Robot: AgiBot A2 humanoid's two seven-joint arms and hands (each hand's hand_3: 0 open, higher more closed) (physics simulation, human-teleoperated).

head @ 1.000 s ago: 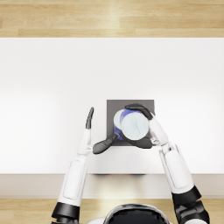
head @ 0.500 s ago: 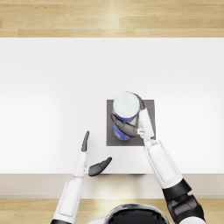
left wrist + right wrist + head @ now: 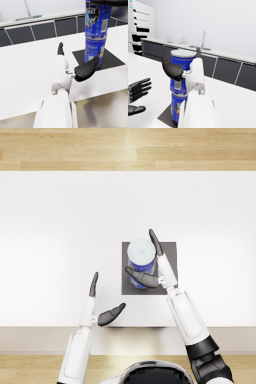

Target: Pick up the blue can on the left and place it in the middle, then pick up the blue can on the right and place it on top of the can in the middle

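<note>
The upper blue can (image 3: 181, 72) sits stacked upright on the lower blue can (image 3: 178, 107), and you see the pair on the dark square mat (image 3: 169, 259) in the middle of the white table (image 3: 60, 228). From the head view only the silver lid of the top can shows, with the blue side under it. Your right hand (image 3: 150, 263) is at the upper can: the thumb lies across the near side and the long fingers (image 3: 155, 242) run past the far side toward the lid. The right wrist view shows the thumb pad against the label but the fingers straight, so you cannot tell if it is clamping the can or just bracketing it. Your left hand (image 3: 102, 303) is well apart from the stack, over bare table near the front edge, fingers straight and thumb spread wide, holding nothing. In the left wrist view its thumb only overlaps the lower can by line of sight; the head view shows them apart. Around you: a grey counter edge (image 3: 128, 340) at the front of the table, wood floor (image 3: 128, 148) beyond, and dark cabinets (image 3: 42, 31) with a sink and tap (image 3: 202, 37) along the back wall. Nothing else stands on the table near the stack.
</note>
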